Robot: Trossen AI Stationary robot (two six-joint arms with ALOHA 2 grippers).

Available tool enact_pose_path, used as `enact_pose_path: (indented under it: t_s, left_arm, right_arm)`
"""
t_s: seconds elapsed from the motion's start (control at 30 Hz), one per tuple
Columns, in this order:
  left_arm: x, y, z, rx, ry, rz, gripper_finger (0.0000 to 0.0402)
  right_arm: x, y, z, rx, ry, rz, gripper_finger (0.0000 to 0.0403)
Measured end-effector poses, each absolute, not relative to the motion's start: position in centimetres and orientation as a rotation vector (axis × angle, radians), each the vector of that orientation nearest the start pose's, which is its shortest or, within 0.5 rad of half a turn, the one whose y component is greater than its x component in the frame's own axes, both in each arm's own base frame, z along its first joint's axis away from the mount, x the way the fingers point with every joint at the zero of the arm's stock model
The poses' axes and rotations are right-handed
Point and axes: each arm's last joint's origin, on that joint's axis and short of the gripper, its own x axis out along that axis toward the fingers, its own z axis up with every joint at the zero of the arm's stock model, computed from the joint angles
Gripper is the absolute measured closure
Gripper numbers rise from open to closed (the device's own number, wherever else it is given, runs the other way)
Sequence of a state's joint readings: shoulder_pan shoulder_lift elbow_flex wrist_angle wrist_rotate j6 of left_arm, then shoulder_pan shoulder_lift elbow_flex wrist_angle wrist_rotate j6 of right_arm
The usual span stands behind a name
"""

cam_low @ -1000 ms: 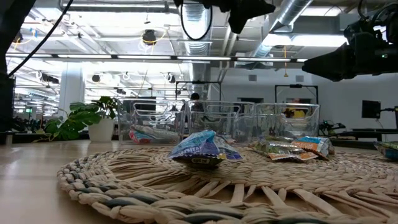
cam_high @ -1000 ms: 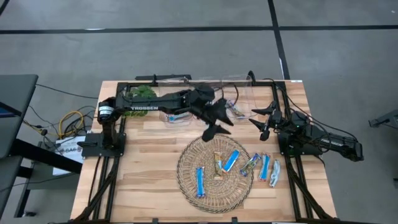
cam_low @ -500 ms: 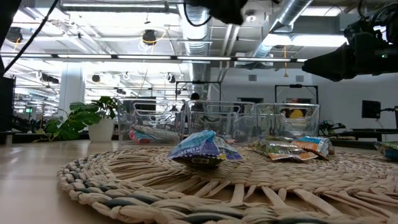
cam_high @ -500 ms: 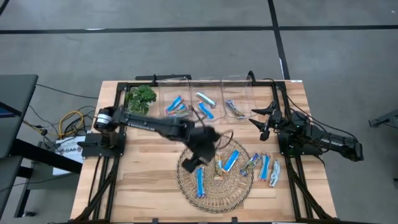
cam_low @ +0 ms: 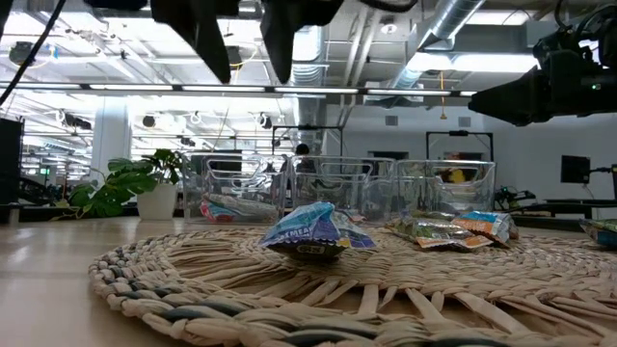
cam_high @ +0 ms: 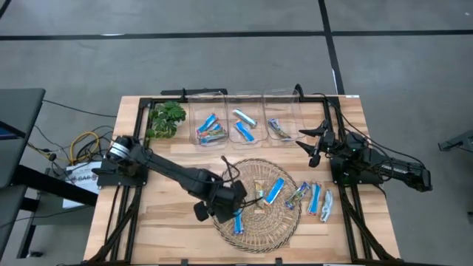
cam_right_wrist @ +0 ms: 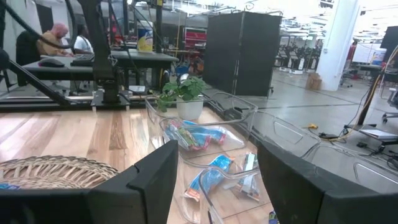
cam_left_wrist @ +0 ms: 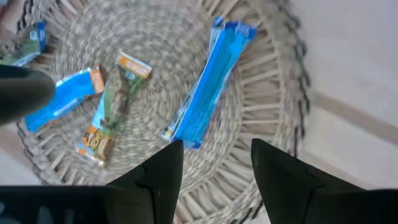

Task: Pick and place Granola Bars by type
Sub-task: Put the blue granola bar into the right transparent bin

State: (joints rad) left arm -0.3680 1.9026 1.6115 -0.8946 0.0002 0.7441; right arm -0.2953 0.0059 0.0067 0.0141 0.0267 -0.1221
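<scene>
- Round woven wicker mat, near-centre of the wooden table: its ribbed weave gives my fingertips gaps to get under a flat wrapper.
- Three clear plastic bins along the far edge, each already holding at least one bar; these are the sorting targets.
- My right pincer waits at the right side near the bins, fingers apart, holding nothing.
- My left pincer hangs over the near-left part of the mat, fingers part open, empty, lined up with the near end of the bright blue wrapped bar.
- That long blue bar lies flat on the mat. Judgement: very light, thin, glossy film likely slippery, contents crushable. Best grip is across its narrow width at mid-length, with light pressure.
- Shorter blue bar and multicoloured bar lie mid-mat, almost touching, so a grip on one risks catching the other.
- Further wrapped bars sit on bare wood right of the mat; flat on a hard surface, these look harder to pinch.
</scene>
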Motion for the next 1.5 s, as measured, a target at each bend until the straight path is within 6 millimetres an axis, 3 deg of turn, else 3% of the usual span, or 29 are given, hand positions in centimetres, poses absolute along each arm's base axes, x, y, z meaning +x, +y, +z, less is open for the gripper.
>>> enact_pose_path:
  t_s: [0.27, 0.47, 0.67, 1.0, 1.17, 1.5]
  left_arm:
    - [36.2, -15.4, 21.6, 1.019, 0.976, -0.792, 0.0219]
    - [36.3, -16.3, 19.1, 1.112, 0.904, -0.730, 0.0219]
    - [36.7, -16.6, 18.2, 1.105, 0.794, -0.670, 0.0219]
    - [37.2, -17.1, 16.2, 1.068, 0.799, -0.735, 0.0219]
    - [38.0, -17.3, 15.2, 1.082, 0.772, -0.679, 0.0219]
    - [38.3, -17.6, 14.4, 1.039, 0.765, -0.693, 0.0219]
  right_arm:
    - [9.3, -2.9, 16.7, -0.123, 0.005, -0.322, 0.0188]
    - [9.3, -2.9, 16.7, -0.123, 0.005, -0.323, 0.0188]
    - [9.3, -2.9, 16.7, -0.123, 0.006, -0.323, 0.0188]
    - [9.3, -2.9, 16.7, -0.123, 0.003, -0.324, 0.0188]
    - [9.3, -2.9, 16.7, -0.123, 0.006, -0.325, 0.0188]
    - [9.4, -3.0, 16.7, -0.122, 0.010, -0.328, 0.0188]
